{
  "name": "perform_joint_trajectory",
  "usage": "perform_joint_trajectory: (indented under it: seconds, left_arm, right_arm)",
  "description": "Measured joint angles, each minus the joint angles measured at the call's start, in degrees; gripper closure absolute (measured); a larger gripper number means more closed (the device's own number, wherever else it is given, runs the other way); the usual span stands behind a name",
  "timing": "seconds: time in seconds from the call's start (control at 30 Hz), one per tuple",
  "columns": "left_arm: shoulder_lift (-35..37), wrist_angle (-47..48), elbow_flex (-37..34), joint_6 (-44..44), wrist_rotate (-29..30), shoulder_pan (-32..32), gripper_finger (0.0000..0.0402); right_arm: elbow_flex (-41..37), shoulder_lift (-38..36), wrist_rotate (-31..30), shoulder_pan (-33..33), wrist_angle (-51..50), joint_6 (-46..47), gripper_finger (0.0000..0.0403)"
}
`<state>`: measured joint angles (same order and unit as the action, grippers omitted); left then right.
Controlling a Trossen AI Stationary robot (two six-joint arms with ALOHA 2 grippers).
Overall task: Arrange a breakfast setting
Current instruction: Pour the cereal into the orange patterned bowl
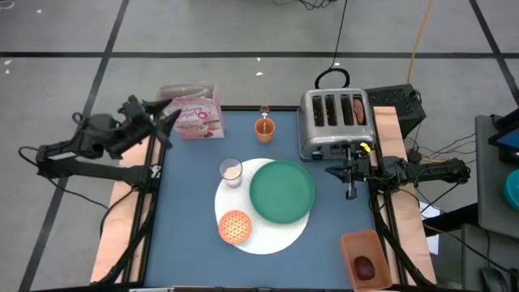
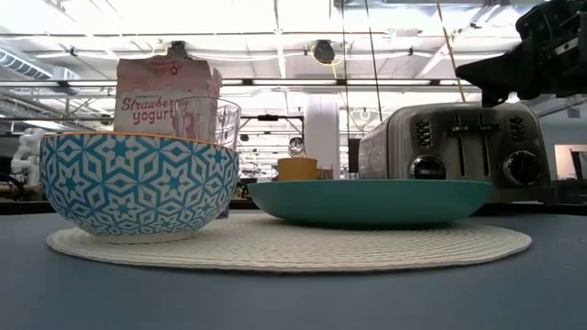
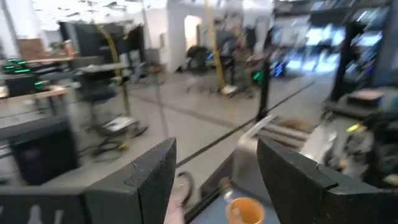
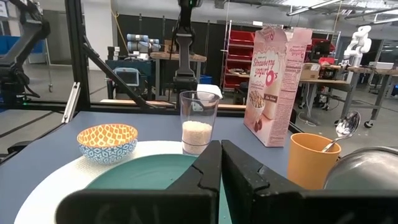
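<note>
The round white mat [image 1: 268, 240] lies at the table's middle. On it rest the green plate [image 1: 281, 191], the small orange bowl [image 1: 234, 226] and the milk glass [image 1: 231, 172], each on its base. The orange cup [image 1: 264, 127] stands behind them with the silver spoon [image 1: 264, 109] sticking up out of it. Dark red food [image 1: 365, 266] lies in an orange tray at the near right. No bagel shows plainly. My left gripper [image 1: 166, 118] is open and empty, raised beside the pink box. My right gripper [image 1: 350, 191] is shut and empty, in front of the toaster, right of the plate.
The silver four-slot toaster [image 1: 336, 122] stands at the far right, something reddish in one slot. The pink cereal box [image 1: 195, 113] stands at the far left corner. The orange tray [image 1: 366, 258] sits on the table's near right corner. Bare blue table lies left of the mat.
</note>
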<state>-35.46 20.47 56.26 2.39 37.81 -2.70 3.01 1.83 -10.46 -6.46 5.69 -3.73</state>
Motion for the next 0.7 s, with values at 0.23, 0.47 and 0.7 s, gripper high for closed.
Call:
perform_joint_trajectory:
  seconds: [0.23,0.47,0.7]
  left_arm:
    - [-12.44,16.31,12.54,-1.17,0.29,-5.81,0.0172]
    - [-22.57,29.41,20.65,-1.85,-1.79,-13.71,0.0172]
    - [-30.54,33.92,26.72,1.92,-11.24,-21.49,0.0172]
  right_arm:
    - [0.04,0.0,-0.24,0.0,0.06,0.0,0.0394]
    - [0.09,0.0,-0.24,0.0,0.07,-0.03,0.0394]
    - [0.11,0.0,-0.22,0.02,0.05,0.0,0.0394]
